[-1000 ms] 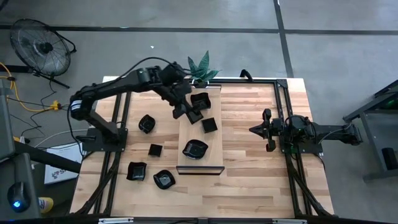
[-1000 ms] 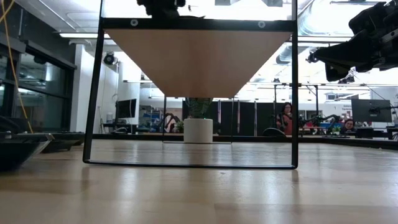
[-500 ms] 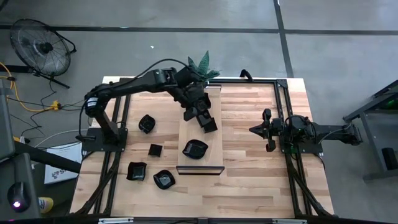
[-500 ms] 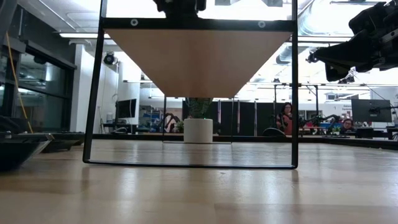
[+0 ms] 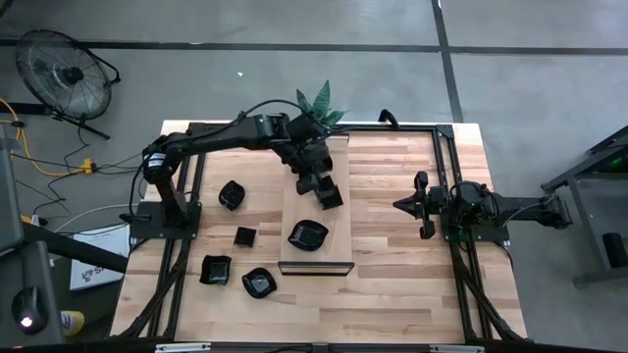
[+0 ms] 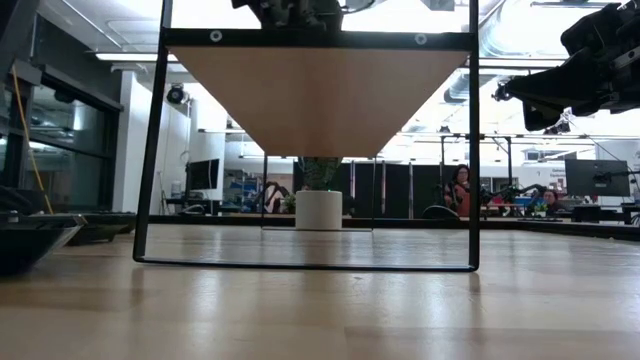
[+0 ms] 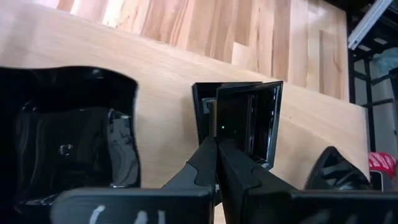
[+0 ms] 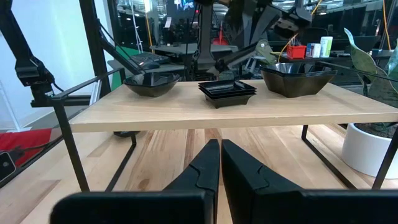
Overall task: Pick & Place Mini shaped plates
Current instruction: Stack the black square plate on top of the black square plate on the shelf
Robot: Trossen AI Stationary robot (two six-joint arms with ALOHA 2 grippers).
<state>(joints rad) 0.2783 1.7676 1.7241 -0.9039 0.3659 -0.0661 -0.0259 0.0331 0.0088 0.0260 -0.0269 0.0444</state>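
You can't see the far-end plate (image 5: 316, 155) on the board (image 5: 339, 257): left arm covers it. Low view shows board underside, and plates only at the left edge. Wrist view crops big dish (image 7: 68, 149).

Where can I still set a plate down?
Bare table between wooden board and right gripper; also the board's near end past the leaf plate. Crowded: four plates left of the board, and around the left gripper.
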